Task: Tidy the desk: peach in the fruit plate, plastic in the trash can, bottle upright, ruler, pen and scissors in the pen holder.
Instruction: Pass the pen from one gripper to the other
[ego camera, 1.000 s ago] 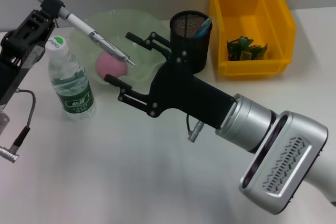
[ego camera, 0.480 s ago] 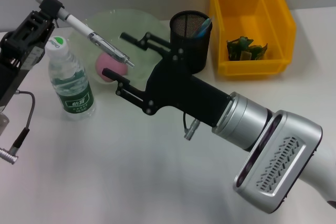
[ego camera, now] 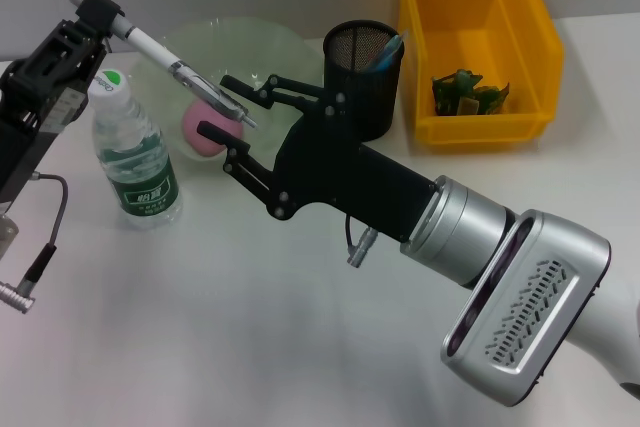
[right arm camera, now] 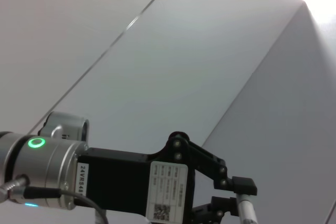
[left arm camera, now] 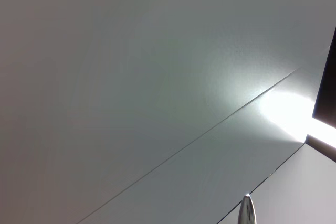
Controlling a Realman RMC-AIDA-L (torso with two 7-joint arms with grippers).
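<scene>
My left gripper (ego camera: 88, 19) is shut on the white pen (ego camera: 160, 52), held in the air at the upper left with its silver tip slanting down over the green fruit plate (ego camera: 270, 42). My right gripper (ego camera: 218, 107) stands open, one finger on each side of the pen's tip end, not touching it. The pink peach (ego camera: 200, 132) lies in the plate behind those fingers. The bottle (ego camera: 135, 152) stands upright at the left. Green plastic (ego camera: 468, 90) lies in the yellow trash can (ego camera: 530, 27). The black mesh pen holder (ego camera: 362, 57) holds something blue. Ruler and scissors are out of view. The right wrist view shows the left gripper (right arm camera: 236, 195) with the pen (right arm camera: 245, 211).
The trash can stands at the back right, beside the pen holder. My right arm (ego camera: 450, 237) stretches diagonally across the middle of the white desk. A cable and plug (ego camera: 30, 277) hang from the left arm near the desk's left edge.
My right gripper has moved left toward the pen, and its fingers have drawn closer together around the pen's tip. The left gripper and pen have stayed put.
</scene>
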